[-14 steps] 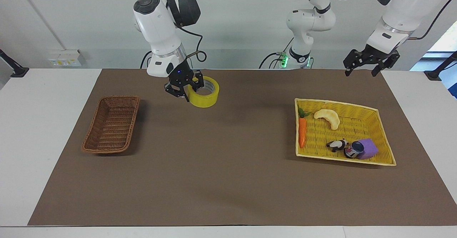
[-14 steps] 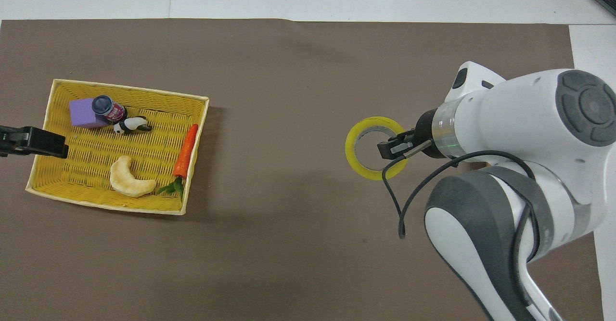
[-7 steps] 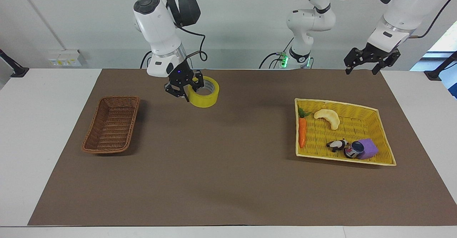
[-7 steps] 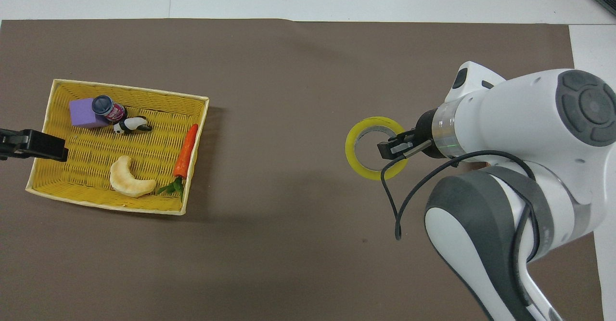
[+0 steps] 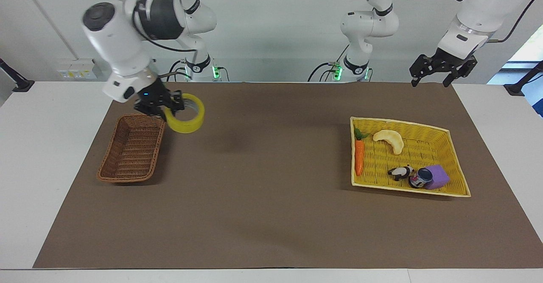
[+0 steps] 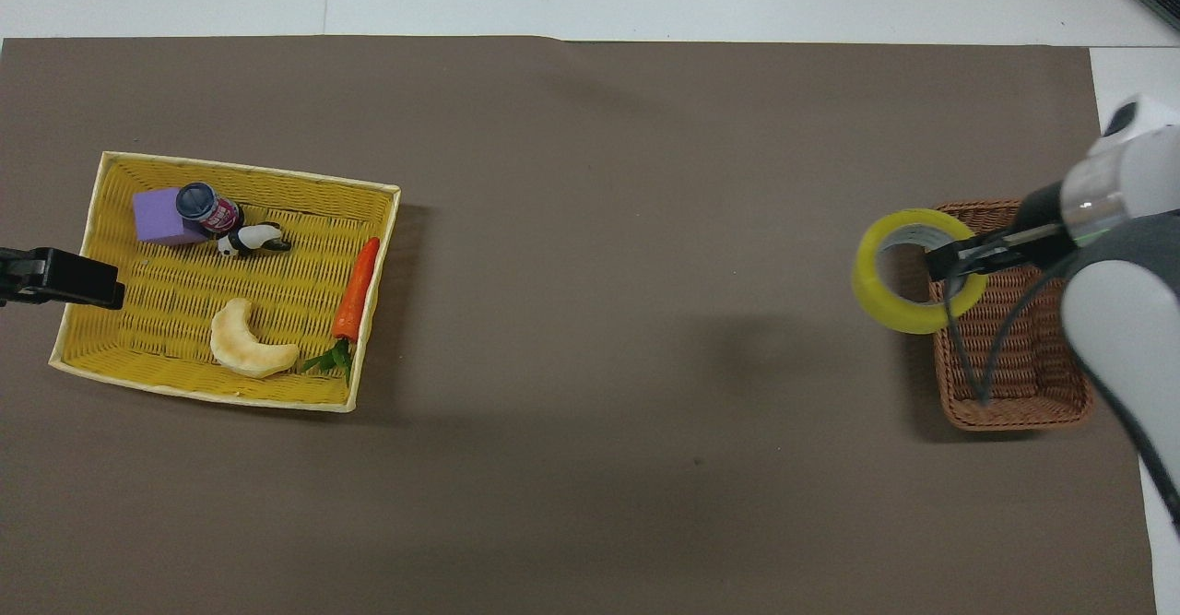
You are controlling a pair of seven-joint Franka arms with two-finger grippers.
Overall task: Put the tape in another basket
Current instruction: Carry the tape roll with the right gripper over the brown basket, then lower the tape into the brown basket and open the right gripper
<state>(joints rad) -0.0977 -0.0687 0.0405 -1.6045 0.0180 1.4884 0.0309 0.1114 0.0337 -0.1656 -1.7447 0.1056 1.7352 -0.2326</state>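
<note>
Two baskets sit at the table's two ends, and the wide ring-shaped roll of translucent yellow tape (image 5: 185, 119) hangs in the air, clamped by its wall in the right gripper (image 5: 163, 105), one finger inside the ring and one outside. The narrow dark-brown woven wicker basket (image 5: 132, 148) lies just below the right gripper and slightly toward the right arm's end of the table; the roll hangs over the mat beside the basket's rim, not yet over its hollow. The basket's long axis runs away from the robots, so I judge a short sideways carry should bring the roll above it. The left gripper (image 5: 442, 68), jaws apart, waits up over the mat's edge near the large bright-yellow woven basket (image 5: 457, 155)
</note>
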